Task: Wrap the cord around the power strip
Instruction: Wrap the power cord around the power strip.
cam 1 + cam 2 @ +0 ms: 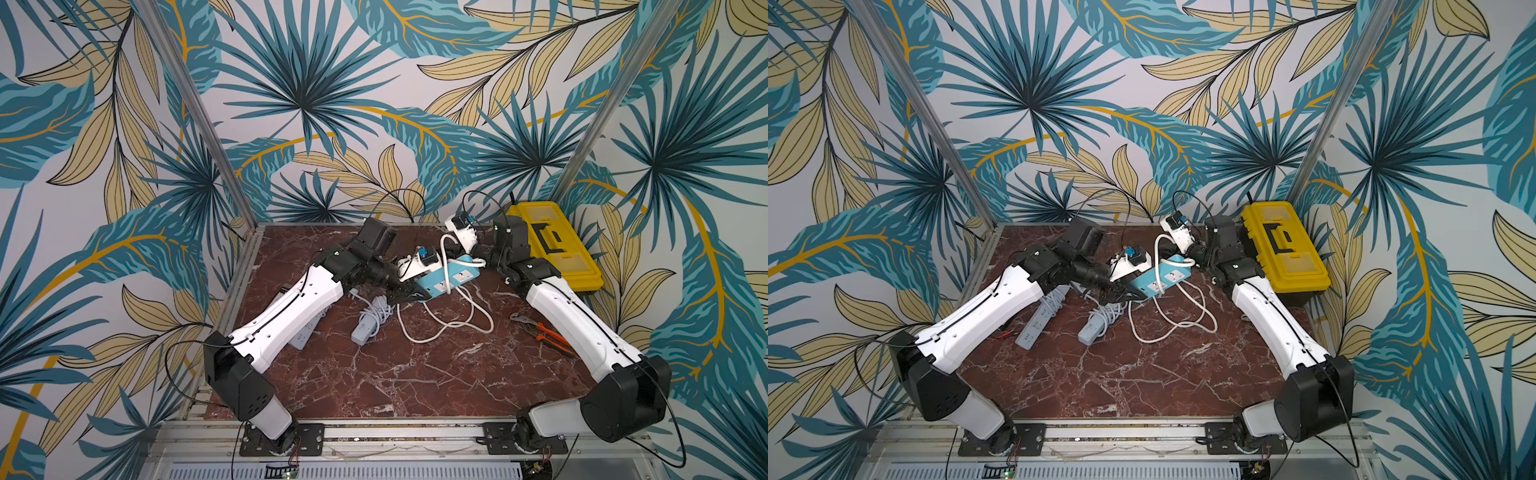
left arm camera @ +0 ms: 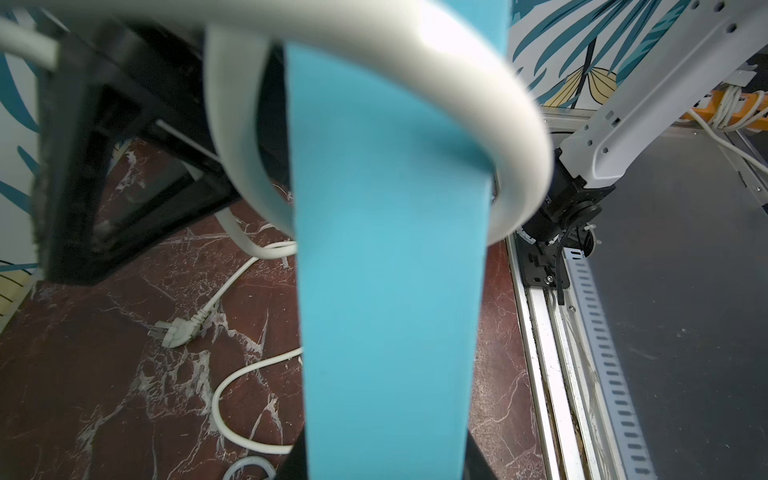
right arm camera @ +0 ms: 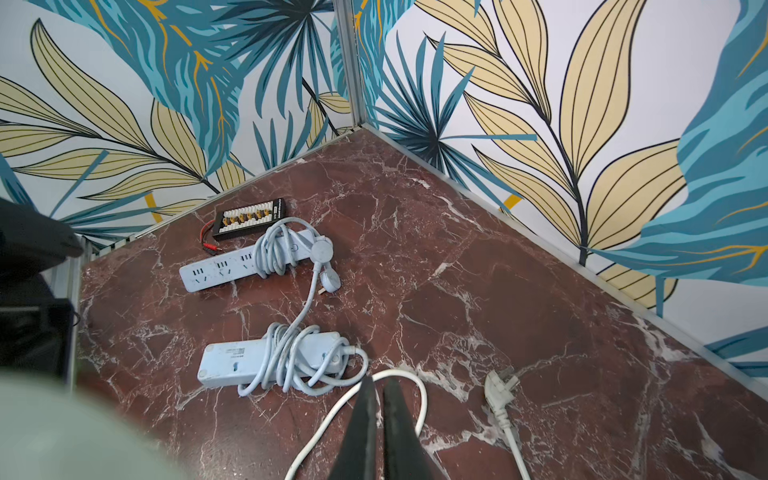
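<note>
**Enclosure and Surroundings**

Walls on three sides carry tropical leaf wallpaper point(image 1: 307, 104), teal and tan on a pale ground. Aluminium posts point(image 1: 199, 112) rise from the back corners of a red-brown, white-veined marble-patterned tabletop point(image 1: 395, 374). An aluminium rail point(image 1: 395, 432) edges the front, with a white slotted cable duct point(image 1: 374, 473) just beyond it. Grey floor point(image 2: 685, 291) lies outside the frame. Lighting is even, with soft shadows.

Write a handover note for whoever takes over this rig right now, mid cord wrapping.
Left gripper: shut on the blue power strip, holding it raised.
Right gripper: shut, nothing seen in it.
Done: one turn of white cord around the strip.
Left: the remaining cord and its plug lie loose on the table; wind them on.
</note>
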Action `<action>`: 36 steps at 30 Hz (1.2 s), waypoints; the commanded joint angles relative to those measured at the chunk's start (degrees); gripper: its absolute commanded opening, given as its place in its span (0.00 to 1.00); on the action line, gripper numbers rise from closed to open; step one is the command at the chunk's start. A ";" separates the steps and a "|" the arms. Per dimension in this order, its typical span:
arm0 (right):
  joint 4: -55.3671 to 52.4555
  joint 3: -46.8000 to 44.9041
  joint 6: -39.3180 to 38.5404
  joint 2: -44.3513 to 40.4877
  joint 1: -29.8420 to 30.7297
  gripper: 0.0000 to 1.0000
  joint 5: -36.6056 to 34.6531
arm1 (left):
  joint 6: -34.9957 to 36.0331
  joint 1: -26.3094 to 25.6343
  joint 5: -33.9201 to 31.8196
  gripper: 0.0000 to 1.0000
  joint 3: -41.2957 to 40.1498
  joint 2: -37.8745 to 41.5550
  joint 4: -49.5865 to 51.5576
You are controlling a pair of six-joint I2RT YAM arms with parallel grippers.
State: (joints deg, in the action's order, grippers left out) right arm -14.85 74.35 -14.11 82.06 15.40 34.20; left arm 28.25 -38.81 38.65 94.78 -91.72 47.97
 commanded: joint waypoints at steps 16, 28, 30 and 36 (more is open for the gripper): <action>-2.41 -0.88 5.25 4.35 -1.16 0.08 23.16 | -0.56 -0.49 1.84 0.00 4.39 -2.17 -1.25; -3.58 -2.38 4.71 5.05 -1.16 0.37 16.07 | -7.00 1.00 1.08 0.00 8.54 -4.00 -1.24; 0.43 -5.41 6.43 4.47 -1.16 0.46 11.14 | -9.03 1.29 2.67 0.00 10.26 -4.38 -1.27; 10.56 -13.24 9.70 3.11 -1.46 0.63 -4.85 | -12.92 2.30 4.27 0.00 12.08 -4.84 -1.28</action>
State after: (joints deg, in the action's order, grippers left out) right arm -9.63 63.40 -6.33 86.26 14.13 39.11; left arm 18.52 -37.15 40.62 104.77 -96.51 48.73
